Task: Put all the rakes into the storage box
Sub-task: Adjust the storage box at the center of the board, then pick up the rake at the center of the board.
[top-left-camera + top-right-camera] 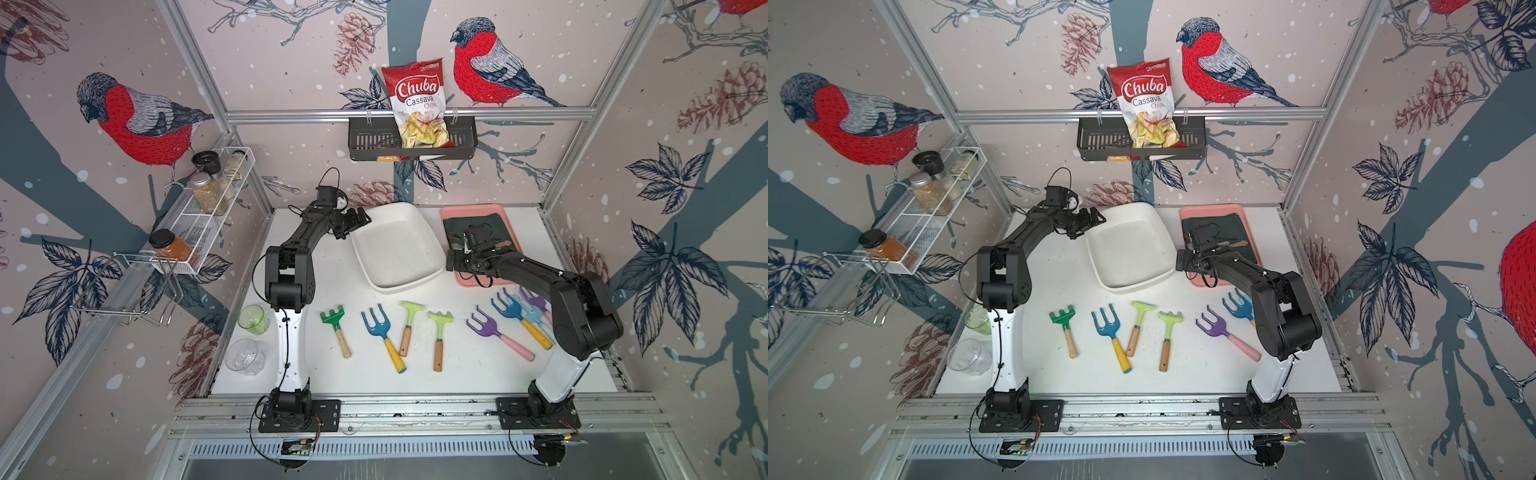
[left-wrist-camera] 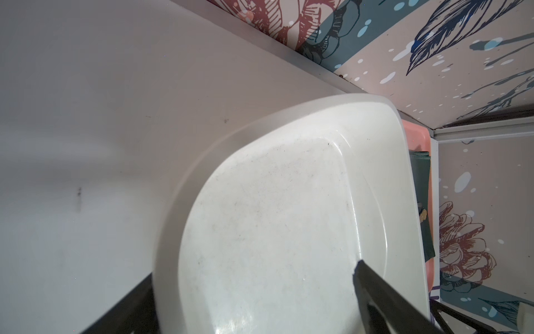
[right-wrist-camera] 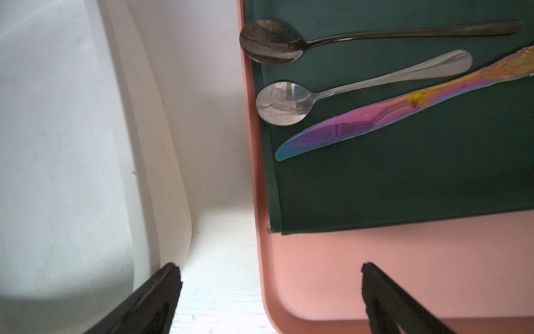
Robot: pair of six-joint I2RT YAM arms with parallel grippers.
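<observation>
Three rakes lie on the white table near its front: a dark green one (image 1: 333,318) (image 1: 1063,316) and two lime green ones (image 1: 412,309) (image 1: 441,319), all with wooden handles. No gripper touches them. The storage box (image 1: 397,249) (image 1: 1129,249) (image 2: 274,217), a shallow white tub, stands empty behind them. My left gripper (image 1: 365,219) (image 2: 254,271) is open at the box's back left corner, one finger inside the box and one outside its rim. My right gripper (image 1: 454,261) (image 3: 268,267) is open and empty, low over the gap between the box and the pink tray.
The pink tray (image 3: 332,274) (image 1: 451,212) has a dark green cloth with two spoons (image 3: 271,42) and an iridescent knife (image 3: 361,124). Colored forks (image 1: 376,322) (image 1: 484,324) lie among the rakes, some under the right arm. Two cups (image 1: 253,319) stand front left. A black basket (image 1: 365,141) hangs on the back wall.
</observation>
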